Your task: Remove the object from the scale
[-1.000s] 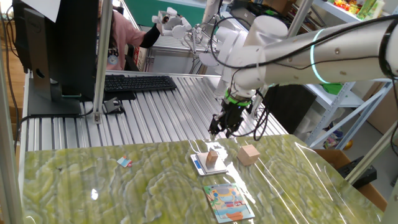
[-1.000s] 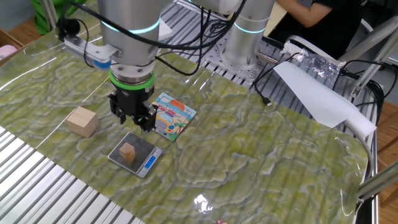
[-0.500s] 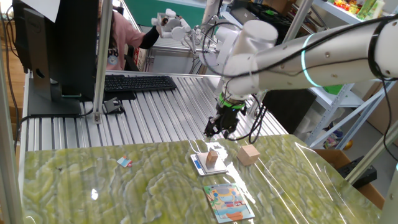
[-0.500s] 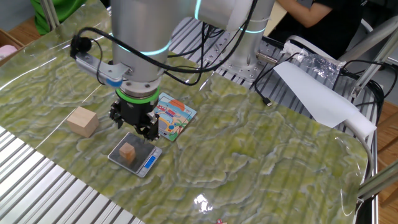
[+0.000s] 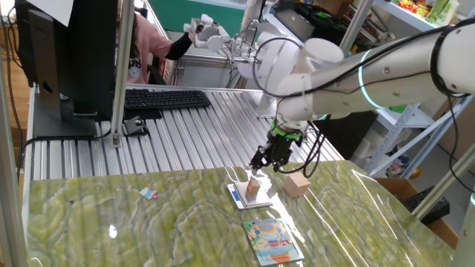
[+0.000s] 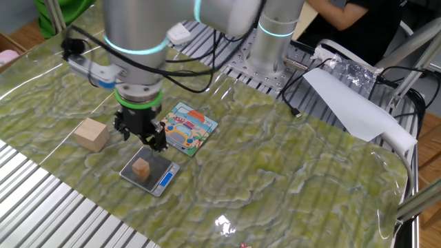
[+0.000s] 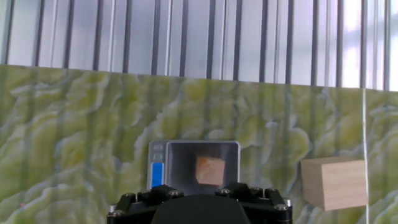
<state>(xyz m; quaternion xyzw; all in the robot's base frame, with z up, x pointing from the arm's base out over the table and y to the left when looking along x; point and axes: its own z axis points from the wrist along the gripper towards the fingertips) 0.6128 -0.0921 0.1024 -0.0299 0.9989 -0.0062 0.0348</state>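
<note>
The scale (image 6: 160, 178) is a thin square pad with a silvery plate and a blue strip, lying on the green mat. The tiny tan-brown wooden cube (image 6: 141, 168) sits on its plate. My gripper (image 6: 141, 136) hangs just above the scale's far edge with its dark fingers apart and holds nothing. In one fixed view the gripper (image 5: 265, 162) is above and behind the cube (image 5: 254, 187) on the scale (image 5: 239, 196). In the hand view the cube (image 7: 210, 170) sits mid-plate on the scale (image 7: 180, 155), right above the hand's black base (image 7: 199, 205); the fingertips are out of view.
A larger pale tan block (image 6: 91, 133) stands close beside the scale, also in one fixed view (image 5: 297, 184) and the hand view (image 7: 333, 182). A colourful illustrated card (image 6: 187, 128) lies on the other side. A small pink-blue scrap (image 5: 149, 193) lies further off. Ribbed metal decking (image 5: 193, 133) borders the mat.
The arm has swung and the gripper has shifted a little and come lower over the scale. The cube, scale, block and card have not moved.
</note>
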